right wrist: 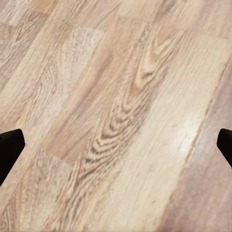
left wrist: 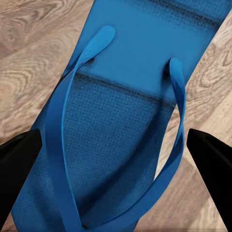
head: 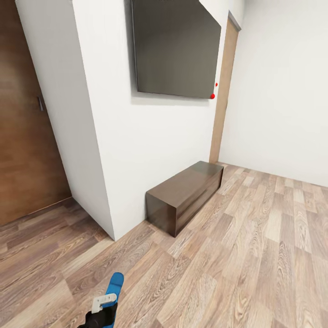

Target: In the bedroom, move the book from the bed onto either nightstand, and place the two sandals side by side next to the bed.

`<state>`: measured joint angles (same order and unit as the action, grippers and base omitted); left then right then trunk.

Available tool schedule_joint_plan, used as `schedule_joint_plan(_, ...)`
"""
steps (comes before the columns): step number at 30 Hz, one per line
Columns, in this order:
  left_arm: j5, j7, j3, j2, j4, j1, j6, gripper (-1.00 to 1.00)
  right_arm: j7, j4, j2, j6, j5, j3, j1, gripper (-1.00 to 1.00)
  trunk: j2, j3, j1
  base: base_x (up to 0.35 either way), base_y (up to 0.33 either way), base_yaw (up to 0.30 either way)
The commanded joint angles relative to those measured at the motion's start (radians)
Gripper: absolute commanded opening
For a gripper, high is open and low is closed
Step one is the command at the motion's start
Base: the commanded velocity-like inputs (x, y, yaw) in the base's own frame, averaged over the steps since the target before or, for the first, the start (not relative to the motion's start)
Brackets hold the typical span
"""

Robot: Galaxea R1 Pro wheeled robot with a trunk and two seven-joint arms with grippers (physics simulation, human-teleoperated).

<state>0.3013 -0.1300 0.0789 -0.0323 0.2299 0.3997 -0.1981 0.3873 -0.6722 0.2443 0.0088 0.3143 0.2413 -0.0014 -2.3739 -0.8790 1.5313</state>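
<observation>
The wood-plank floor (head: 255, 255) runs past a low dark cabinet (head: 184, 196), no bed shows, and the left gripper (left wrist: 116, 159), clamped on one blue sandal (left wrist: 121, 121), could drop it in transit; the right gripper (right wrist: 116, 150) hangs spread and empty.

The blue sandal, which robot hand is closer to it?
Left. The left gripper has its fingers on either side of the sandal, seemingly holding it. The right gripper hangs open over bare floor, no sandal near.
</observation>
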Motion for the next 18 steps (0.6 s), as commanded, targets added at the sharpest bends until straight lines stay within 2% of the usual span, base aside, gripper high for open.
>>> schedule_joint_plan(1,0.01,-0.001,0.009,-0.001,-0.004,0.001,-0.008,-1.0,0.006,0.0,0.0,0.001,0.007,0.001,0.0,1.0,0.007,0.002,-0.004,0.0,0.0,0.0)
schedule_joint_plan(18,0.01,0.0,0.01,0.019,-0.019,0.001,-0.026,-1.0,0.013,-0.001,0.001,0.006,0.012,0.005,0.0,1.0,0.126,0.056,-0.069,0.0,0.0,0.0)
